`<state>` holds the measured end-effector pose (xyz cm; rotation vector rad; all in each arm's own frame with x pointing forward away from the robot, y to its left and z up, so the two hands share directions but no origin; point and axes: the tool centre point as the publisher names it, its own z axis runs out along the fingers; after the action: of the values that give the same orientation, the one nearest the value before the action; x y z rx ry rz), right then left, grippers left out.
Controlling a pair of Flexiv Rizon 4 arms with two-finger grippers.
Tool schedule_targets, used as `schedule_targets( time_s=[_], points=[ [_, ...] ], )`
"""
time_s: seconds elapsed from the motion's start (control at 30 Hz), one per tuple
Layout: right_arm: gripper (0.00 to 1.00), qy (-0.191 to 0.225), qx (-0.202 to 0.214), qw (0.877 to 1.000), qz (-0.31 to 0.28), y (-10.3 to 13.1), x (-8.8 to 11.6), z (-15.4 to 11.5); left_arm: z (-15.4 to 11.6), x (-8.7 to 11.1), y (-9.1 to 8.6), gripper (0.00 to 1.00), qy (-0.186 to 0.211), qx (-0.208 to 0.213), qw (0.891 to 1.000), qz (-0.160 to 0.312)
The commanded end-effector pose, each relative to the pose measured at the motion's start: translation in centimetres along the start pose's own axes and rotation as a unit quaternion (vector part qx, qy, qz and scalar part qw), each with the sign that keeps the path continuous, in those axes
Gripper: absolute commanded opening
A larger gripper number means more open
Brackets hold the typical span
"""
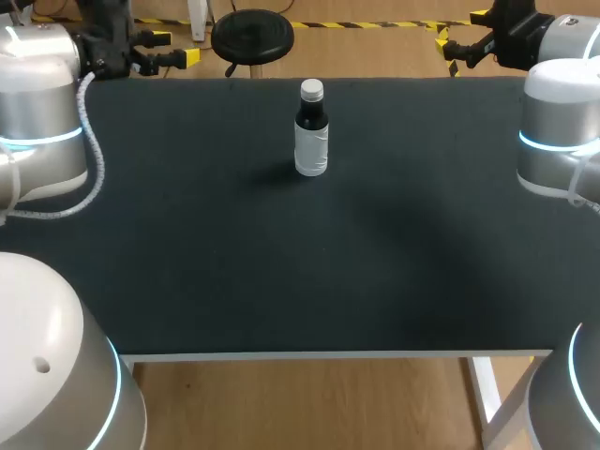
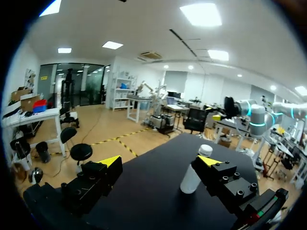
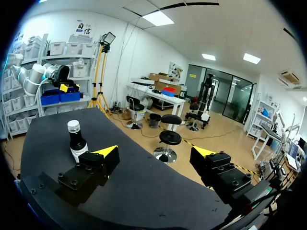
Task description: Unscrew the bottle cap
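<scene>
The bottle (image 1: 311, 131) stands upright on the black table (image 1: 281, 272), at about 12 o'clock from the table's middle and near its far edge. Nothing touches it. Its white cap (image 1: 311, 90) sits on the neck, the shoulder below it is dark, and a pale label wraps the lower body.

From the bottle, the left gripper (image 1: 175, 47) lies at roughly 10 o'clock, out past the table's far edge and well apart from it. Its jaws stand wide apart with nothing between them. The right gripper (image 1: 461, 28) lies at roughly 2 o'clock, also beyond the far edge and well apart, and its jaws are likewise spread and hold nothing. Both arms come in from the sides of the head view, with their grey, blue-ringed joints over the table's left and right edges.

In the left wrist view the bottle (image 2: 191, 178) stands ahead of the gripper (image 2: 159, 161), its dark neck and shoulder hidden behind one yellow-tipped finger, with the cap (image 2: 205, 149) showing just above that tip. The right arm (image 2: 249, 111) shows beyond the table.

In the right wrist view the bottle (image 3: 76, 142) stands ahead of the gripper (image 3: 155, 152), just outside one finger rather than between the two, with its cap (image 3: 73, 126) clear of the tip. The left arm (image 3: 38, 74) shows beyond it.
</scene>
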<state>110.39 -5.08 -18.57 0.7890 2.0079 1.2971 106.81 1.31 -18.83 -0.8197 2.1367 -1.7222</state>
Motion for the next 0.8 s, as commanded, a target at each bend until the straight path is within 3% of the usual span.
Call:
schedule_targets(
  time_s=[0.03,0.33,0.8],
  points=[
    [1.00,0.000,0.001,1.000,0.000,0.0,0.0,0.0,0.1,-0.2,0.9,1.00,0.070,0.008,0.997,0.020],
    [1.00,0.000,0.001,1.000,0.000,0.0,0.0,0.0,1.4,1.3,2.2,1.00,0.139,0.019,0.989,0.034],
    [1.00,0.000,0.001,1.000,0.000,0.0,0.0,0.0,2.5,2.4,2.6,1.00,0.146,0.013,0.989,0.031]
  ],
)
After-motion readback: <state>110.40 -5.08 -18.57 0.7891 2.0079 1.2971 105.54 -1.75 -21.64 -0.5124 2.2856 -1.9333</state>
